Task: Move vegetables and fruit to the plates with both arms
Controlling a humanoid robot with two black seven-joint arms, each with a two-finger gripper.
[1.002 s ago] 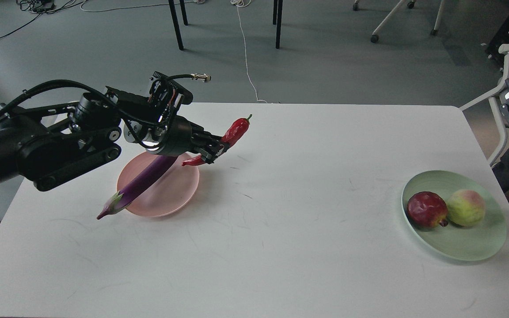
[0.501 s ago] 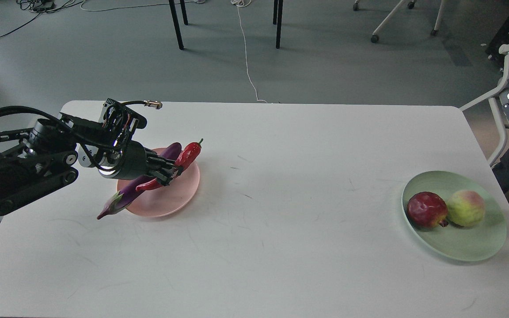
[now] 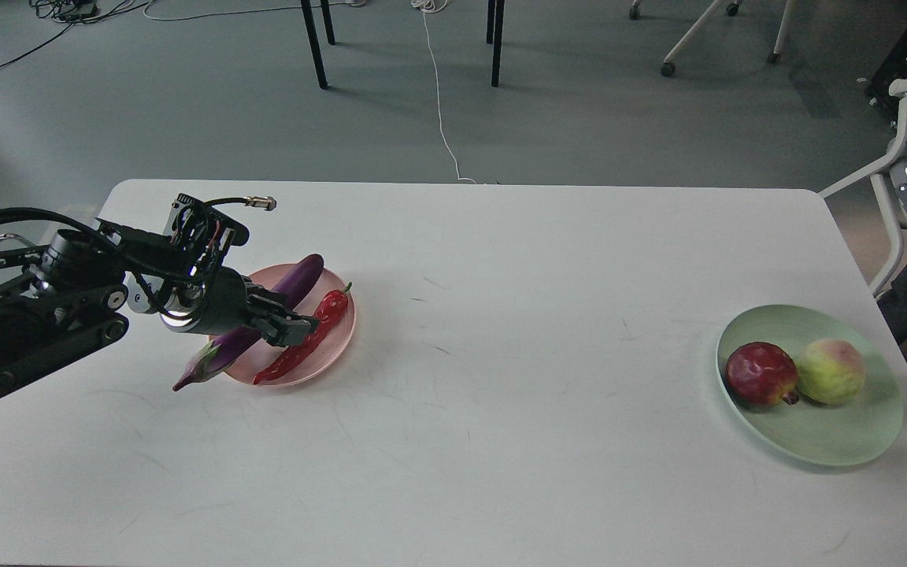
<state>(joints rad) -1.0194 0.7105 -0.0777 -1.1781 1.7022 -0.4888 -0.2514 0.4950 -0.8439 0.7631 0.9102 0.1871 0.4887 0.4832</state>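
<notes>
Lowered: glossy curved chili [image 3: 305, 336] onto ridged pink plate [image 3: 335, 335] | left claw [image 3: 290, 320] beside it, open or shut can't be told

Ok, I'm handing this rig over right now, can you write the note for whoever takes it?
Left gripper: over the pink plate, at the chili pepper; whether it is open or shut cannot be told.
Right gripper: not in view.
Eggplant: across the pink plate, stem end hanging past the near rim.
Chili pepper: on the pink plate beside the eggplant.
Red fruit and yellow-green fruit: side by side on the green plate.
Done: all four pieces are on plates.
Left: confirm the chili is released and pull the left arm clear.
</notes>
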